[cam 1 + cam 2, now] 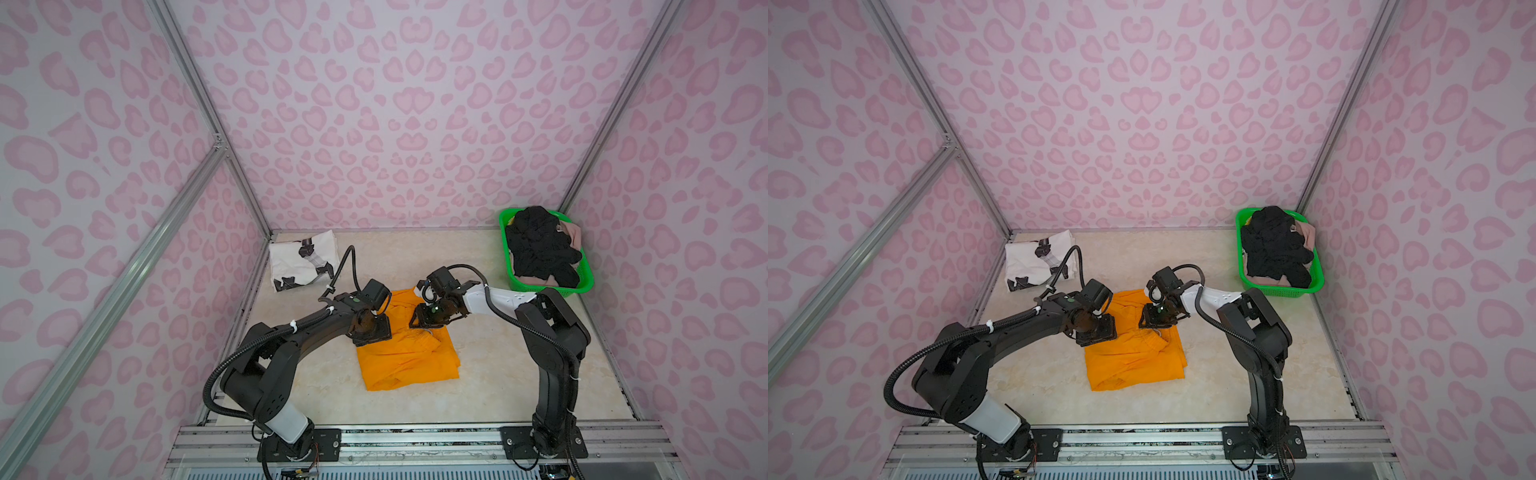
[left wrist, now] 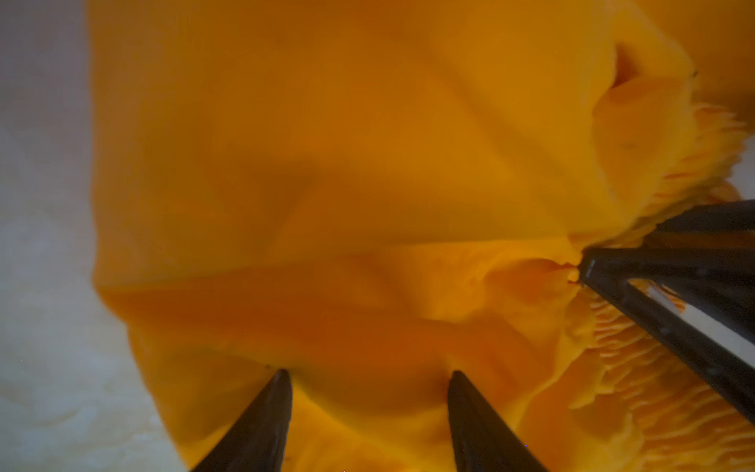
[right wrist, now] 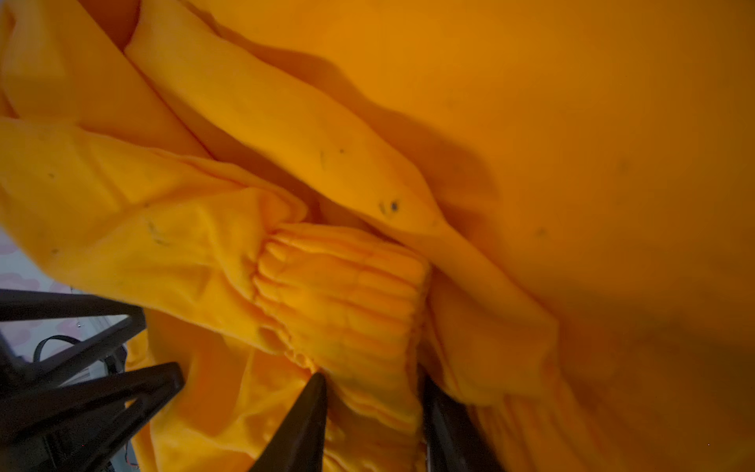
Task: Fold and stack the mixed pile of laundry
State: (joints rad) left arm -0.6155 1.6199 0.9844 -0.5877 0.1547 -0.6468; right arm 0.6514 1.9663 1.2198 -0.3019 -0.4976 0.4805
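White black-printed T-shirt point(image 1: 301, 259) is laid folded, bench point(image 1: 498, 365) left of centre. Bright orange drawstring shorts point(image 1: 407, 357), mid-frame, are not yet gripped: right hand is closing at the waistband point(image 3: 339, 286); left hand point(image 2: 367, 376) is closing on them too. Black knit piece point(image 1: 536, 245), beige-pink piece point(image 1: 575, 235) (unfolded) left in green mesh basket point(image 1: 504, 241), right.

Green mesh basket point(image 1: 540, 288) (far right corner), beige tabletop point(image 1: 498, 365), pink-spotted walls point(image 1: 374, 124)

1. The shorts point(image 1: 409, 357) are bright orange all over.
2. The T-shirt point(image 1: 301, 259) is white with black print.
3. The basket point(image 1: 557, 290) is green; the knit piece point(image 1: 536, 249) in it is black, the cloth point(image 1: 574, 235) beige-pink.
4. The walls point(image 1: 374, 104) are pale with pink spots.
5. The tabletop point(image 1: 498, 374) is cream, faintly marbled.
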